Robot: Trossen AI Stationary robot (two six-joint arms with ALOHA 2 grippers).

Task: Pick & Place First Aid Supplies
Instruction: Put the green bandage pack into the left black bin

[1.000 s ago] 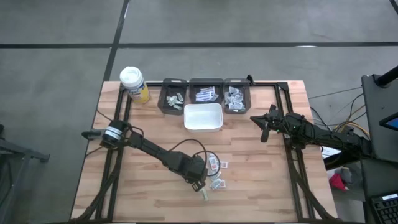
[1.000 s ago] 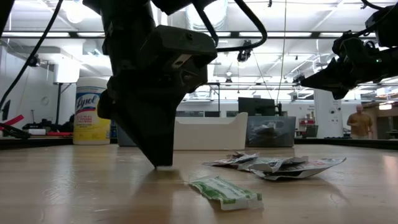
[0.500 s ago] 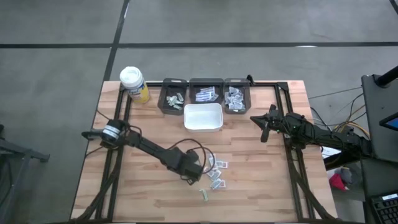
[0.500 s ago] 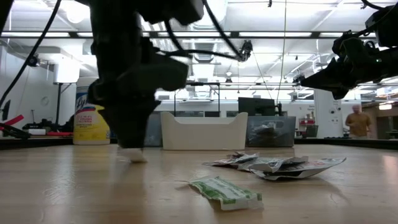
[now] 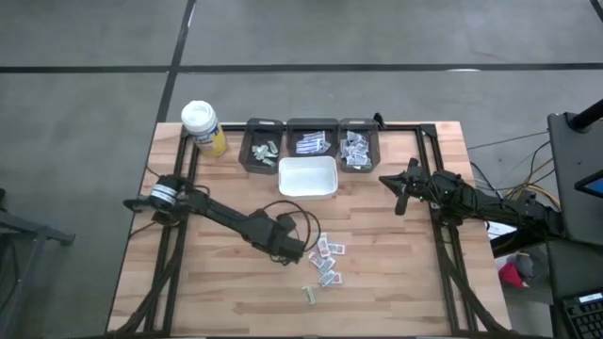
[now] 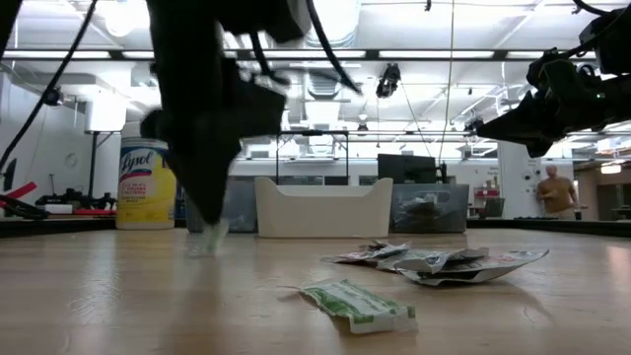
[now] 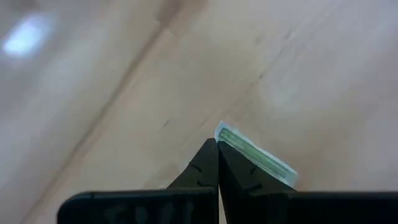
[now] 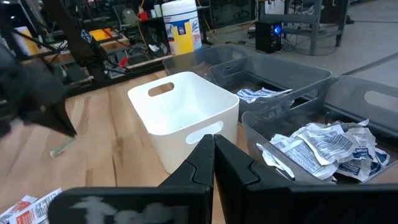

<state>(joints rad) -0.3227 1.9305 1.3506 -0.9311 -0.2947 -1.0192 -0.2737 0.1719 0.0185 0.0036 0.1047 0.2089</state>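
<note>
My left gripper is over the middle of the table, just left of the loose first aid packets, and is shut on one green-printed packet. That packet also shows in the right wrist view, below the left arm. A lone green packet lies flat nearer the near edge. My right gripper waits shut in the air to the right of the white bin. My left gripper pinches the green packet by one end between its two fingertips. The fingers come from above, pointing down. The rest of the packet juts out past the tips and hangs below them, lifted clear of the table.
Three dark bins holding packets stand along the far edge, with the white bin in front of the middle one. A white-capped yellow bottle stands at the far left corner. Bare wood lies left of the pile.
My left gripper has risen from the table at the near side of the pile and moved toward the far edge and slightly left, and has closed. The green packet in its tips has come up off the wood with it.
</note>
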